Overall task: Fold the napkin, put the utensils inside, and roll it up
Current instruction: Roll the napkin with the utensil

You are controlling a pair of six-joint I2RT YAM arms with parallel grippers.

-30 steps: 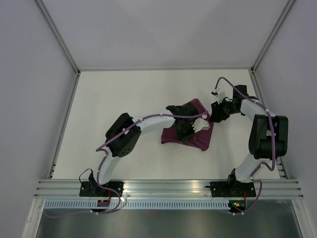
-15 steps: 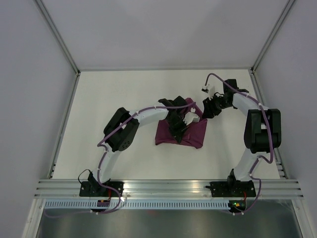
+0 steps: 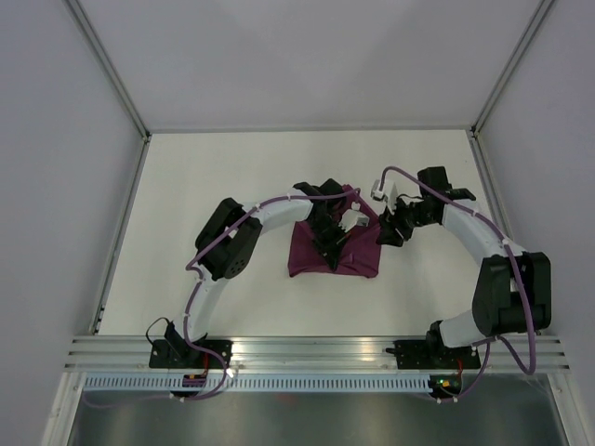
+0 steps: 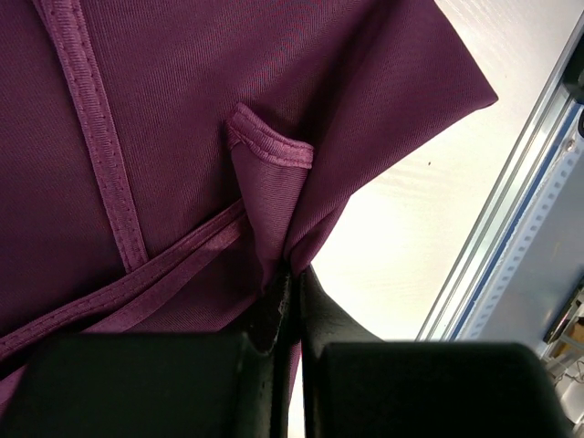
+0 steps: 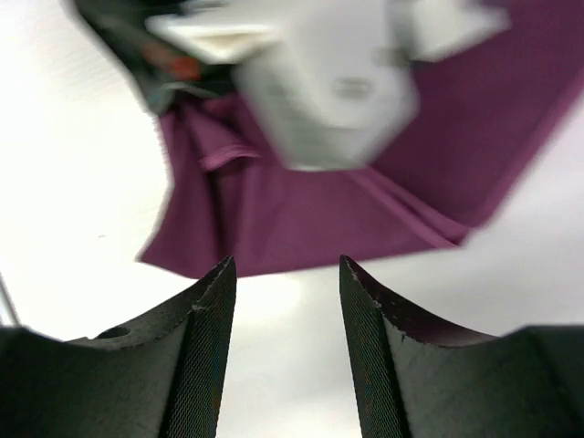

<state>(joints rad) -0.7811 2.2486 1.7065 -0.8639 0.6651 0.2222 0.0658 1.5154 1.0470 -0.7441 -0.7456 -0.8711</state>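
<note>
Left gripper (image 4: pixel 290 274) is clamped tight on a pinch of the napkin (image 4: pixel 182 109), fingers pressed together with a ridge of cloth coming straight out from between them. Just ahead of the tips a little hemmed corner (image 4: pixel 269 151) is flipped over, and beyond that the cloth spreads out mostly flat, with hem stripes crossing it off to one side. My read is that it has one layer by the edge so it can drag it over for the fold. That would explain the pinch sitting low and the fabric pulling into a crease toward the jaws. Right gripper (image 5: pixel 285 269) has its jaws apart with nothing between them, only bare surface (image 3: pixel 232 167) under it. The napkin's edge is a bit ahead of it, with the left arm (image 5: pixel 328 82) a blur above that. From overhead it sits just beside the napkin on the side away from the left gripper. I'd guess it's moving to pin or grab that edge once the fold comes across. Can't see the utensils anywhere, so we're probably early, in the folding part.
</note>
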